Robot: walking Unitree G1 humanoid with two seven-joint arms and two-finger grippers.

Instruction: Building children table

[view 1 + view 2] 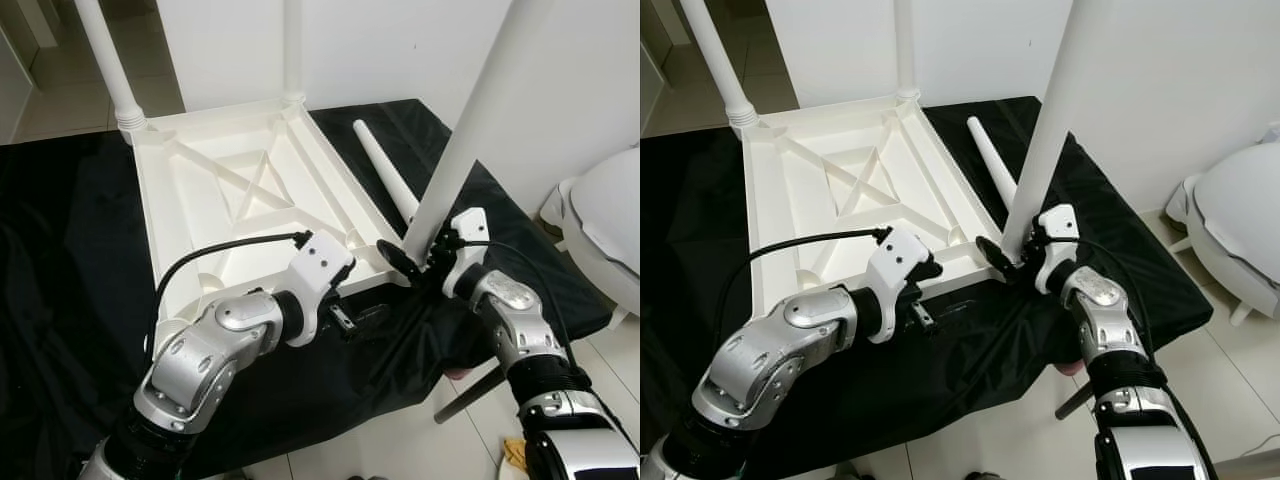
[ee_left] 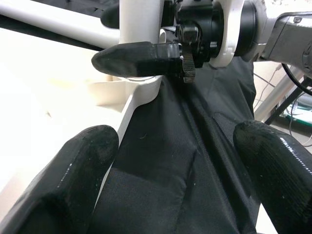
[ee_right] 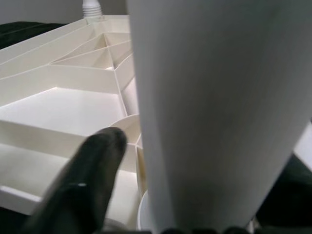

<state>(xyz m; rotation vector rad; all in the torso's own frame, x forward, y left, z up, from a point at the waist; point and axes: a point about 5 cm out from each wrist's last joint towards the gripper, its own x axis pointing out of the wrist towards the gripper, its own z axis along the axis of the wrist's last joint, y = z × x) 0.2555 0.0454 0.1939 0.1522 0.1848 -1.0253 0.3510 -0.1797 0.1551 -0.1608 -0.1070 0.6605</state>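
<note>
Left eye view: the right hand (image 1: 425,258) pinches the upright leg (image 1: 470,130) over the tabletop's (image 1: 215,190) near right corner socket; the left hand (image 1: 345,320), spread, waits just beside that corner.

No legible text, labels, brands, numbers or signs anywhere
</note>
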